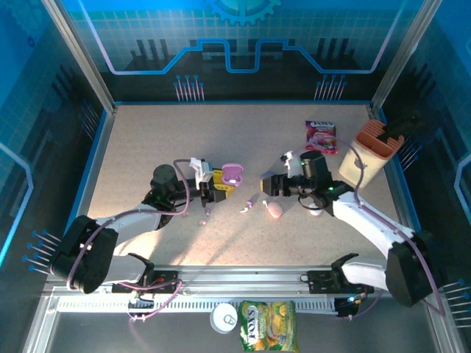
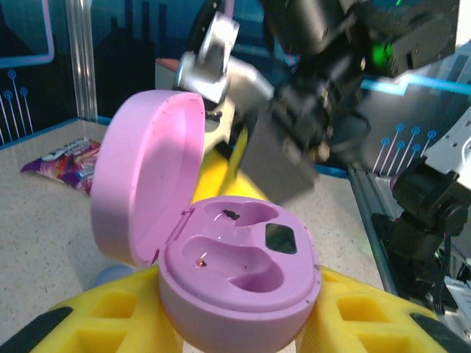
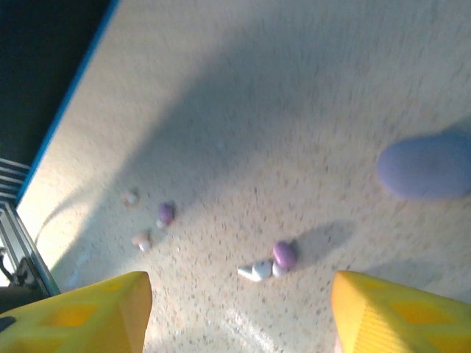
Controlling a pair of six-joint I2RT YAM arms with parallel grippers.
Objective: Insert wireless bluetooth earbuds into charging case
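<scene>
My left gripper [image 2: 239, 327] is shut on the base of the lilac charging case [image 2: 239, 283]. Its lid [image 2: 147, 184] is swung open and both wells are empty. In the top view that case [image 1: 232, 175] sits left of centre, and my left gripper [image 1: 210, 187] grips it. My right gripper [image 1: 267, 184] hovers just to the right, open. From the right wrist, its yellow fingertips [image 3: 96, 309] stand wide apart above the table with nothing between them. Below lie a lilac earbud [image 3: 285, 254] touching a white one [image 3: 257, 271]. Farther left lie a lilac earbud [image 3: 165, 213] and a pink one [image 3: 141, 240].
A closed pink case [image 1: 274, 210] lies beside the loose earbuds, and a pale one [image 1: 315, 212] lies under the right arm. At the back right are a snack packet [image 1: 321, 136] and a tan holder [image 1: 377, 151]. A can [image 1: 223, 316] and a yellow packet [image 1: 267, 323] lie at the front rail.
</scene>
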